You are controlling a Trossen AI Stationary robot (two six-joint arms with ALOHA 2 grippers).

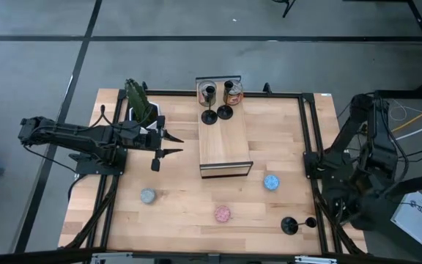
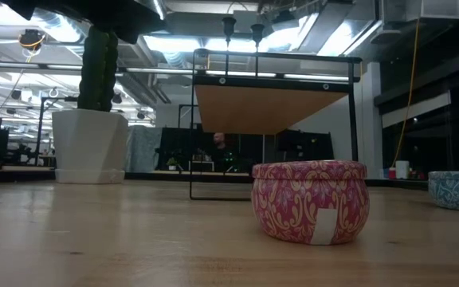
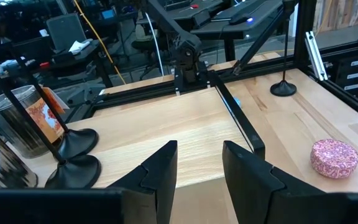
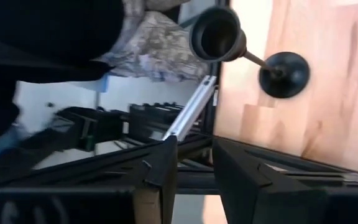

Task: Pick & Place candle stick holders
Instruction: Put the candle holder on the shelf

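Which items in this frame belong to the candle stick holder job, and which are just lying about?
Job items:
two holders on the raised shelf
lone holder at the table's near right corner

Lying about:
pink tin
blue tin
grey tin
potted cactus
metal tins

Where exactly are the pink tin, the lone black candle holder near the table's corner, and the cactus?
pink tin (image 2: 310, 201): low view, middle of its patterned side.
lone candle holder (image 1: 289, 225): high view, its round base.
cactus (image 2: 100, 68): low view, its green trunk above the white pot.
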